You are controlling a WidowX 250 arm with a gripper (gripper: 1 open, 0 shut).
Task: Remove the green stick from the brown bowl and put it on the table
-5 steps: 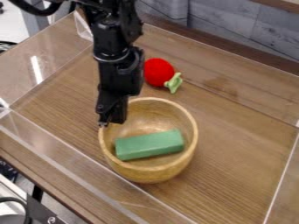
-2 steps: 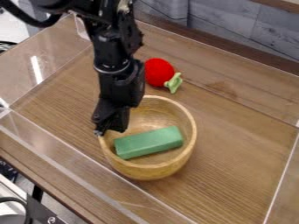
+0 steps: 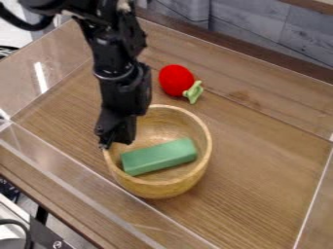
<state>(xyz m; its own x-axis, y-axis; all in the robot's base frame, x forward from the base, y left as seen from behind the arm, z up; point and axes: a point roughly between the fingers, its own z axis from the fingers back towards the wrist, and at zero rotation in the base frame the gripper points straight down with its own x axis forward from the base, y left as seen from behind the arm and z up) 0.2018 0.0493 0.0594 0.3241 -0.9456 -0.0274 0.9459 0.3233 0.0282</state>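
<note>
The green stick (image 3: 159,157) lies flat inside the brown bowl (image 3: 193,124), a round wooden bowl near the middle of the table. My gripper (image 3: 109,139) hangs from the black arm and points straight down at the bowl's left rim. Its dark fingers are together on that rim, to the left of the stick and apart from it. The fingertips are partly hidden against the rim.
A red ball-shaped toy (image 3: 177,79) with a green leaf (image 3: 196,93) lies just behind the bowl. Clear plastic walls (image 3: 39,78) enclose the wooden table (image 3: 260,146) on the left, front and right.
The gripper and the bowl have shifted slightly left together. The green stick has stayed in the bowl, and the fingers have stayed shut.
</note>
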